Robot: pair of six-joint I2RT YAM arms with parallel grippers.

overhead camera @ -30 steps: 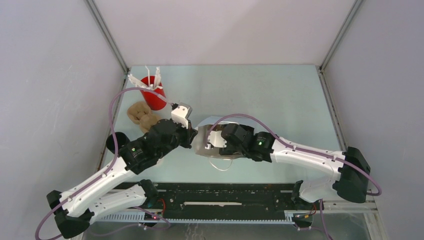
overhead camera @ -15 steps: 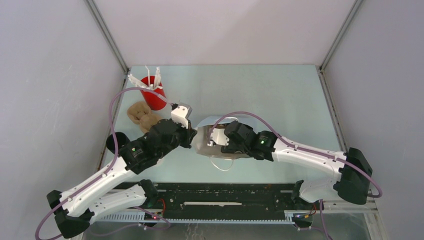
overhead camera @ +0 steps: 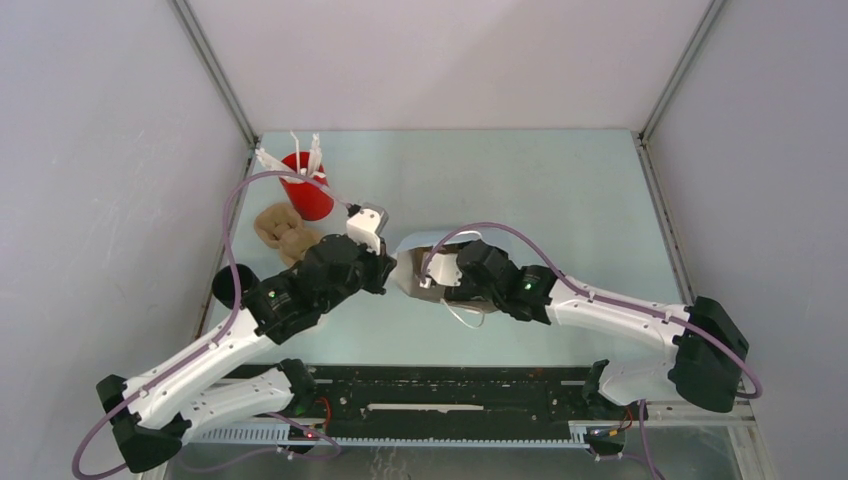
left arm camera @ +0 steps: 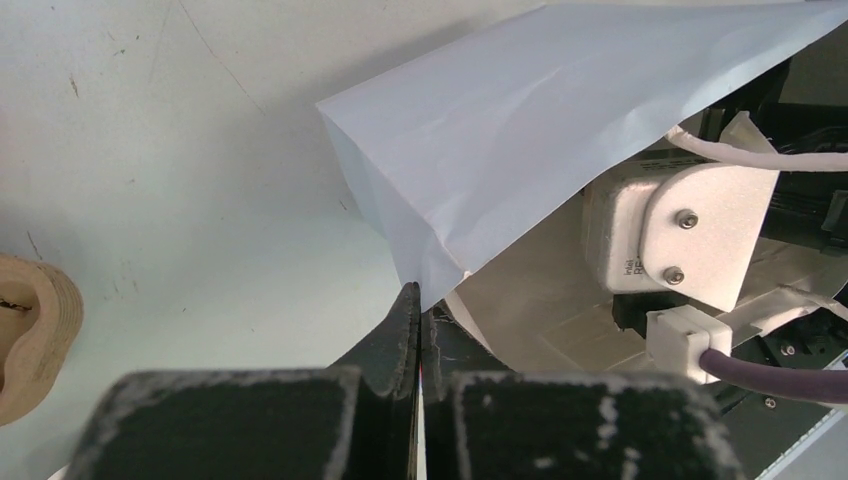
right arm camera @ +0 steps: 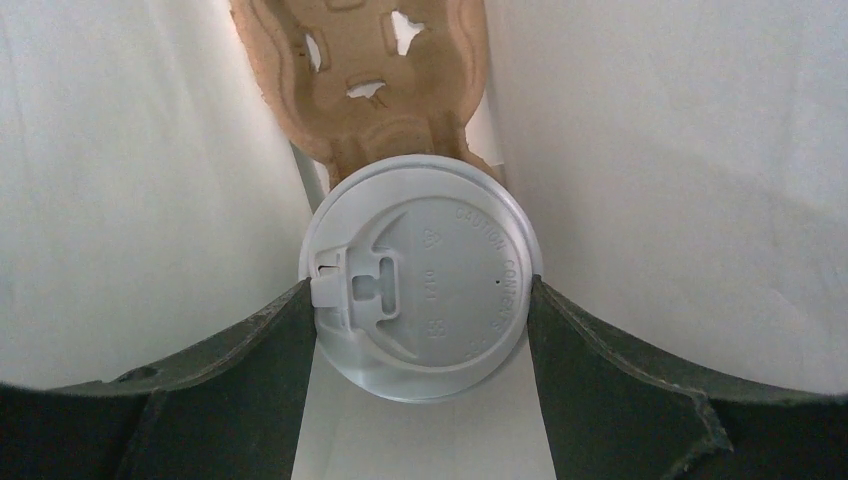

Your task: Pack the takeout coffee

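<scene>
Top view: white paper bag (overhead camera: 408, 262) on the table (overhead camera: 560, 190) between the two arms, with the right arm's end buried in its mouth and the cup hidden.

Right wrist view: takeout coffee (right arm camera: 425, 270) inside the bag, white lid towards the camera, clamped at both sides by the right gripper (right arm camera: 420, 292). Behind the lid, deeper in the bag, a brown pulp tray (right arm camera: 360, 80).

Left wrist view: left gripper (left arm camera: 418, 312) pinched tight on the bag's rim, with the right arm's wrist housing (left arm camera: 680, 230) inside the gaping mouth.

Visible from above only: red cup (overhead camera: 307, 190) with white cutlery, at the table's far left. Just beside it, a second pulp tray (overhead camera: 283, 232), its edge also visible to the left wrist.
</scene>
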